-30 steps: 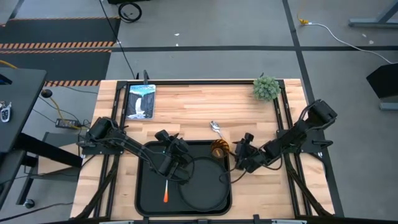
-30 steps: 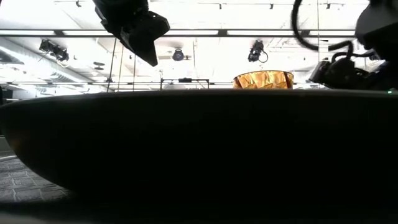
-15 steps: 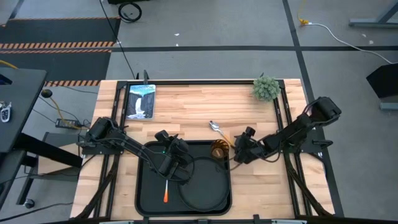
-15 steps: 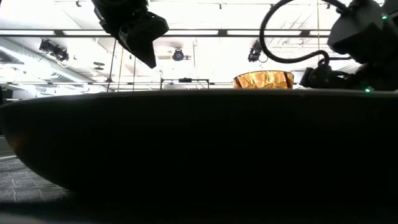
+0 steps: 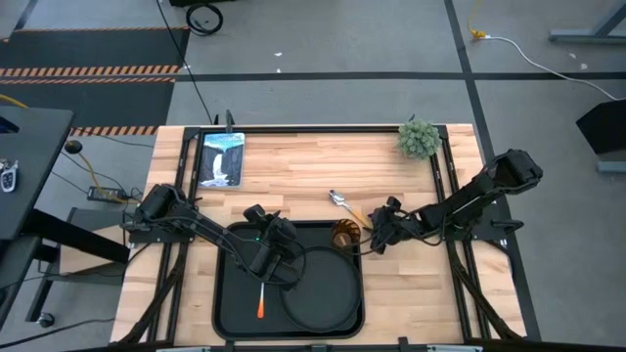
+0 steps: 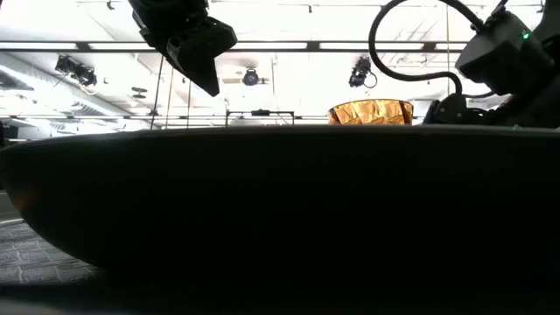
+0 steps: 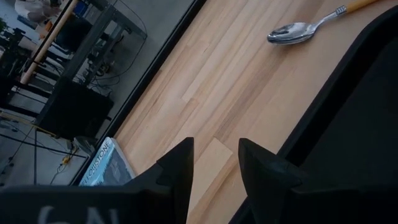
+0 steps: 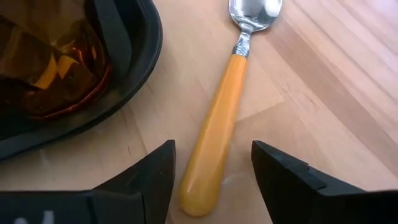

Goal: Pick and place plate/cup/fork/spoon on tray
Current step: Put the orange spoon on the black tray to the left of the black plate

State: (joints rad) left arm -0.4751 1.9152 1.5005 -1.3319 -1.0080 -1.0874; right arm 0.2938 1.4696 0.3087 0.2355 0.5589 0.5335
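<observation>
shiny metal spoon (image 8: 231,92) with glossy plastic handle lies on pale wood table (image 8: 323,74).

I see a light wood desk (image 5: 293,166) on a grey concrete floor (image 5: 323,39). A small green plant (image 5: 419,138) sits at its far right corner, a book (image 5: 220,158) at the far left. Striped hazard mats (image 5: 88,44) lie beyond. Overhead, ceiling light strips (image 6: 262,45) glow; a white cable (image 5: 528,54) trails across the floor.

Overhead plus wrists share spoon (image 8: 225,112) (low view seemingly blocked).
</observation>
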